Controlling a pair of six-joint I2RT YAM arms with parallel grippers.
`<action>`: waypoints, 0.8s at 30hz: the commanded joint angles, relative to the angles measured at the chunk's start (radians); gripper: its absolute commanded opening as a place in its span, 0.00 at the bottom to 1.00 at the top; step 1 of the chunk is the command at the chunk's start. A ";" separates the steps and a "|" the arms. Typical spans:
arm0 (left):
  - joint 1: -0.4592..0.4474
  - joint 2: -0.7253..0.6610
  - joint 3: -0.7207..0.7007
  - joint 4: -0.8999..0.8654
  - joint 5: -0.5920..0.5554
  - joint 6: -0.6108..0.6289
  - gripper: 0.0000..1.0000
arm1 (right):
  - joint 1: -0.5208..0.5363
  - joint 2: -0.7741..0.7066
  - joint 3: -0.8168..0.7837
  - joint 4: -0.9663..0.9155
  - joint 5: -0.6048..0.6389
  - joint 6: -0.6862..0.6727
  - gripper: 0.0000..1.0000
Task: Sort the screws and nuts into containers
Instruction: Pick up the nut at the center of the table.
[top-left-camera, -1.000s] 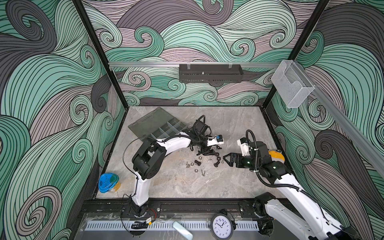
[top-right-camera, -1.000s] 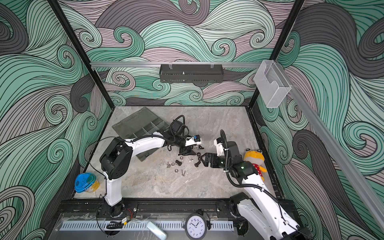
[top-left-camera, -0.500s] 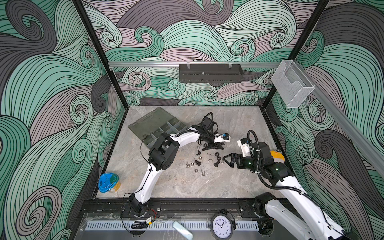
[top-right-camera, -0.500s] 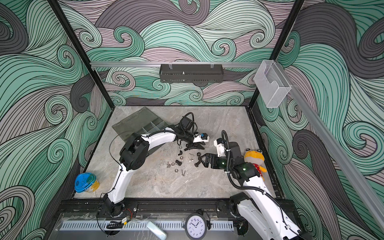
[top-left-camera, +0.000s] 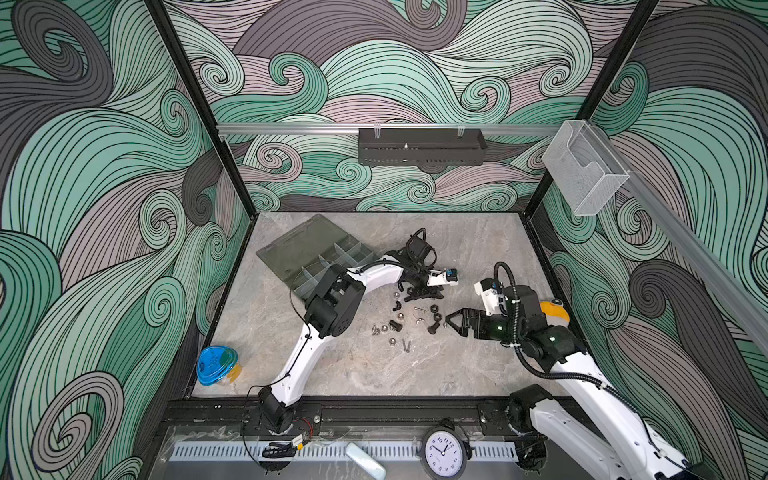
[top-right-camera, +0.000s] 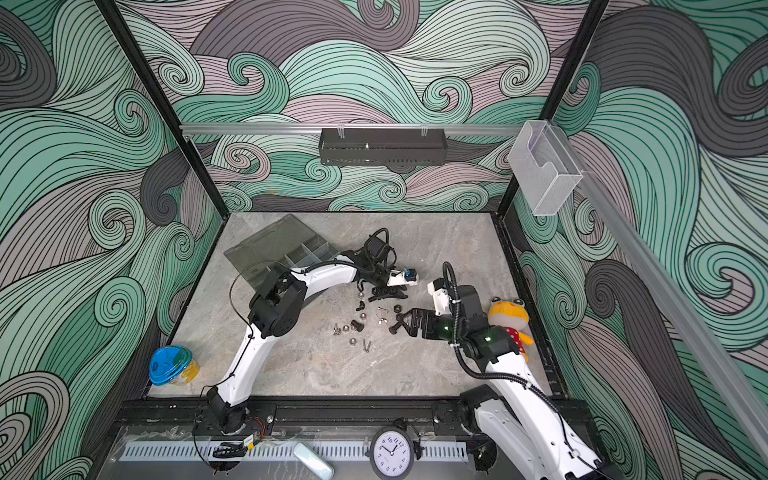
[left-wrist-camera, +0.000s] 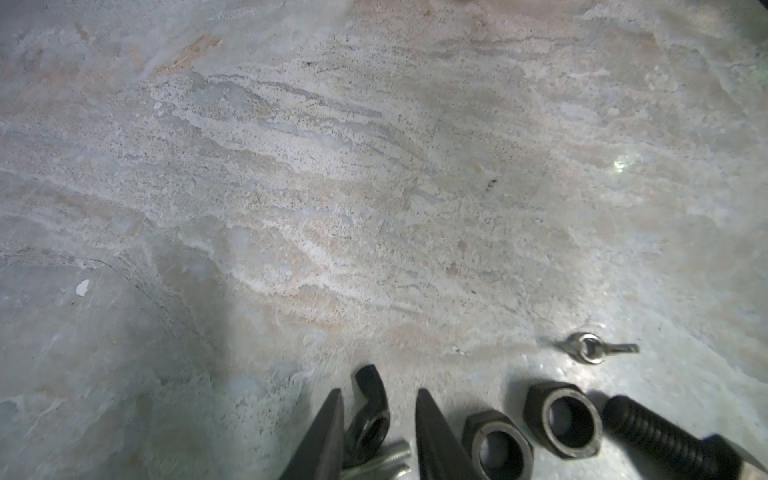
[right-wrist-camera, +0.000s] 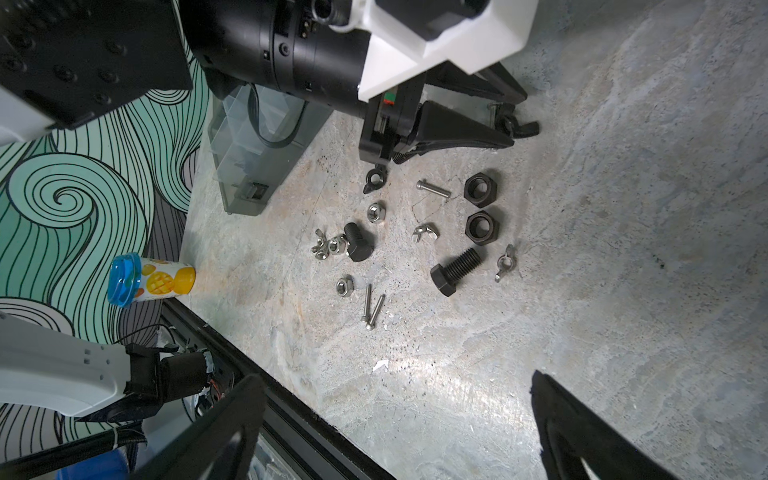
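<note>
The fingers (left-wrist-camera: 324, 440) of the left gripper (left-wrist-camera: 376, 395) stand on either side of a black wing nut (left-wrist-camera: 369, 415), with a silver screw (left-wrist-camera: 376, 461) lying across the gap just under it. They have drawn in from a much wider spread within the last second. A strip of table (left-wrist-camera: 374, 166) still shows between the nut and 1 finger, so I cannot tell whether it is clamped or only fenced in.

The left arm has stretched out over the far edge of the pile, its elbow further from the front rail than a second ago. The right gripper (top-left-camera: 451, 322) hangs high at the pile's opposite side, spread wide and empty, and has barely shifted.

This reads as a pick being made, with the sorting hardly begun. The other nuts (right-wrist-camera: 481, 189) and screws (right-wrist-camera: 372, 309) lie loose on the table between the 2 grippers. The compartments (top-left-camera: 353, 253) of the open organiser box (top-left-camera: 291, 249) sit behind the left arm (partly hidden by it), and what shows looks empty. The likely risk is that the silver screw rides up with the nut, mixing the 2 kinds.
</note>
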 joint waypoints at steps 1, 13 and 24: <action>0.009 0.035 0.057 -0.058 -0.029 0.021 0.33 | -0.008 0.006 -0.008 0.010 -0.010 -0.013 1.00; 0.009 0.073 0.126 -0.171 -0.069 0.073 0.32 | -0.009 0.007 -0.024 0.021 -0.008 -0.007 1.00; 0.001 0.083 0.140 -0.186 -0.086 0.111 0.32 | -0.011 0.014 -0.028 0.030 -0.009 -0.006 1.00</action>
